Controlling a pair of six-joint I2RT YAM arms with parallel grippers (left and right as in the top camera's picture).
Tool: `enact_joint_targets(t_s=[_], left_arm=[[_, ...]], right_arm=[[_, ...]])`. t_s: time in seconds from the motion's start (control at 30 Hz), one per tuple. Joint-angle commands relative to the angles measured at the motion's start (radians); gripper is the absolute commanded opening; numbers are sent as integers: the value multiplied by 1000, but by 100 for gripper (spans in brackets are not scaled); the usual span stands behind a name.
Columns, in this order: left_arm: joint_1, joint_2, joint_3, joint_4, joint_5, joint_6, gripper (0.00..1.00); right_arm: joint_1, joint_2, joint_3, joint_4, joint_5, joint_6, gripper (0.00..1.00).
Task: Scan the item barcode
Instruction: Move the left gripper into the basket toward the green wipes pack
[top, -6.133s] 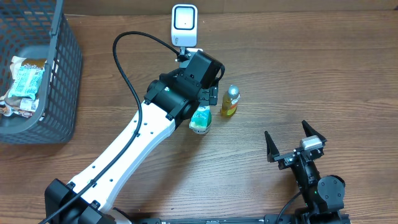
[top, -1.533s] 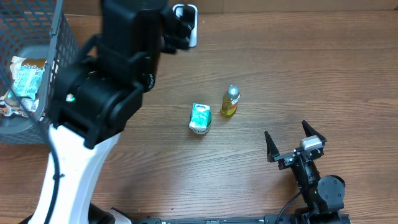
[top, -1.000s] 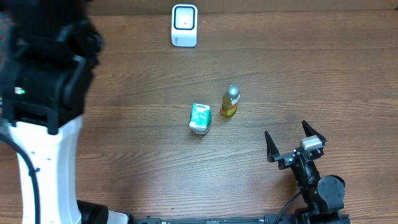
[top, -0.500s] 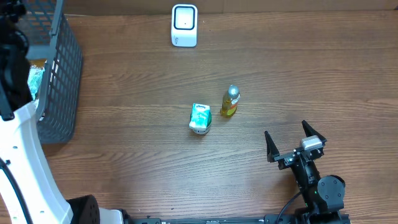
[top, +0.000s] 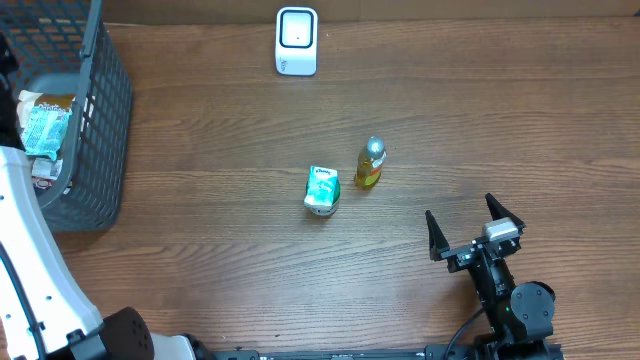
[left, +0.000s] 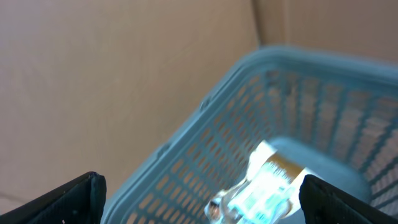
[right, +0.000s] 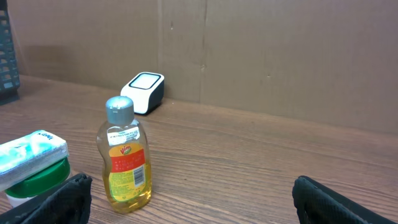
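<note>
The left claw (left: 202, 198) hangs released over the blue-grey basket (top: 100, 120) at far left, above a snack packet (top: 45, 128). The right claw (top: 462, 210) gapes empty, near right. Mid-tabletop (top: 200, 200), a yellow bottle (top: 369, 165) stands just beside a green-lidded container (top: 322, 190). The barcode scanner (top: 296, 40) sits farther back, well apart.
</note>
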Motion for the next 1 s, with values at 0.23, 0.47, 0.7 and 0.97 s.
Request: enact_joint_targets(t_s=[0.23, 0.47, 0.7, 0.97], left_arm=[[146, 146, -117, 14, 257, 51, 100], [138, 315, -117, 26, 370, 228, 100], [126, 430, -117, 51, 372, 296, 100], [109, 508, -117, 101, 325, 392, 100]], right_arm=[[-3, -10, -11, 3, 6, 2, 100], [-3, -10, -11, 3, 6, 2, 100], [-3, -10, -11, 3, 6, 2, 100], [-3, -10, -11, 3, 6, 2, 100]])
